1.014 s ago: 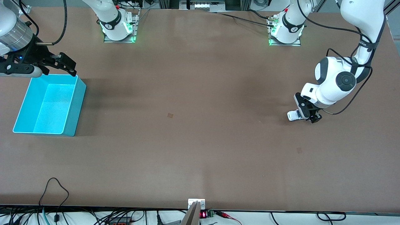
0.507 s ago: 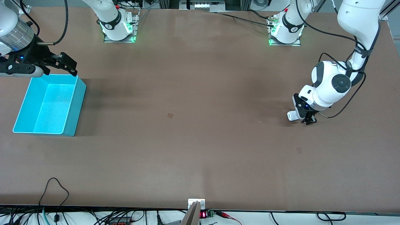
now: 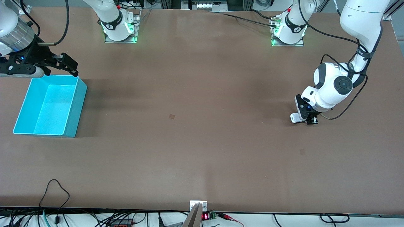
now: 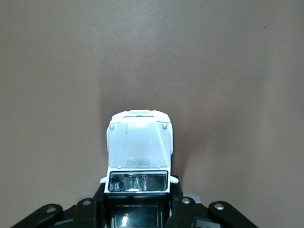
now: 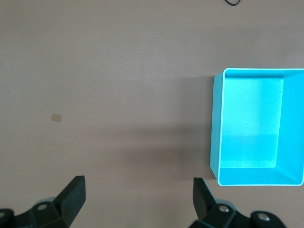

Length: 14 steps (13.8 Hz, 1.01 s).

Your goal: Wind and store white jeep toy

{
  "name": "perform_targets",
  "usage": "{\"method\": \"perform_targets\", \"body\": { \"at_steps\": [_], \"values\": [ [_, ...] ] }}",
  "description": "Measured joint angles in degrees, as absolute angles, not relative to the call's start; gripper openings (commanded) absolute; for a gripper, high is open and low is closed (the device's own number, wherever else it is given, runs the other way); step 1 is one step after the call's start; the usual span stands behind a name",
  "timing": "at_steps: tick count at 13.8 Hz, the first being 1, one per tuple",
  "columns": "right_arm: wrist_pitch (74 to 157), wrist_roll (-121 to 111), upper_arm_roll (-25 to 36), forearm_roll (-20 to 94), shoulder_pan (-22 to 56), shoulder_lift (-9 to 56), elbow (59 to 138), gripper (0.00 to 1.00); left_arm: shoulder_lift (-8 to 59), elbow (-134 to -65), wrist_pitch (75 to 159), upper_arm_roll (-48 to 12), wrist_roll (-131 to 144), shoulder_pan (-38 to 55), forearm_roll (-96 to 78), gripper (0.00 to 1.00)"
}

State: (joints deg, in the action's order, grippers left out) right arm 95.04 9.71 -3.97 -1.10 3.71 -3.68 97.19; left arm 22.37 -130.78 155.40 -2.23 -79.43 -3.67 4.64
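The white jeep toy (image 3: 295,117) sits on the brown table toward the left arm's end, its hood sticking out from under the arm's hand. My left gripper (image 3: 307,119) is down on it, shut on the jeep's cab. In the left wrist view the white jeep toy (image 4: 139,142) shows its hood and dark windshield, with black fingers (image 4: 179,209) pressed against both sides of the cab. My right gripper (image 3: 72,67) hangs open and empty above the edge of the cyan bin (image 3: 74,108); its fingertips (image 5: 76,189) stand far apart.
The cyan bin (image 5: 216,142) is empty and stands toward the right arm's end. Cables (image 3: 56,189) trail along the table edge nearest the front camera. Both arm bases (image 3: 120,26) stand along the edge farthest from that camera.
My left gripper came down over the jeep and shut on its cab. The right arm has hardly moved.
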Motion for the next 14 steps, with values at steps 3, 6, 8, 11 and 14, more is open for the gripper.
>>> {"method": "perform_targets", "body": {
  "at_steps": [3,6,8,11,14],
  "values": [
    [95.04,9.71,-3.97,-1.10,3.74,-3.68,97.19,1.00,22.39,-130.80,155.37,-2.31,-80.85,-3.61,4.64,0.18],
    [95.04,9.71,-3.97,-1.10,3.77,-3.68,97.19,1.00,22.39,-130.79,155.36,-2.30,-83.96,-3.62,4.64,0.19],
    [95.04,9.71,-3.97,-1.10,3.78,-3.68,97.19,1.00,22.39,-130.79,155.36,-2.30,-84.78,-3.63,4.64,0.19],
    [95.04,9.71,-3.97,-1.11,3.78,-3.68,97.19,1.00,22.39,-130.79,155.36,-2.31,-85.91,-3.63,4.64,0.18],
    [95.04,9.71,-3.97,-1.11,3.78,-3.68,97.19,1.00,22.40,-130.79,155.37,-2.30,-86.45,-3.64,4.64,0.19]
  ]
}}
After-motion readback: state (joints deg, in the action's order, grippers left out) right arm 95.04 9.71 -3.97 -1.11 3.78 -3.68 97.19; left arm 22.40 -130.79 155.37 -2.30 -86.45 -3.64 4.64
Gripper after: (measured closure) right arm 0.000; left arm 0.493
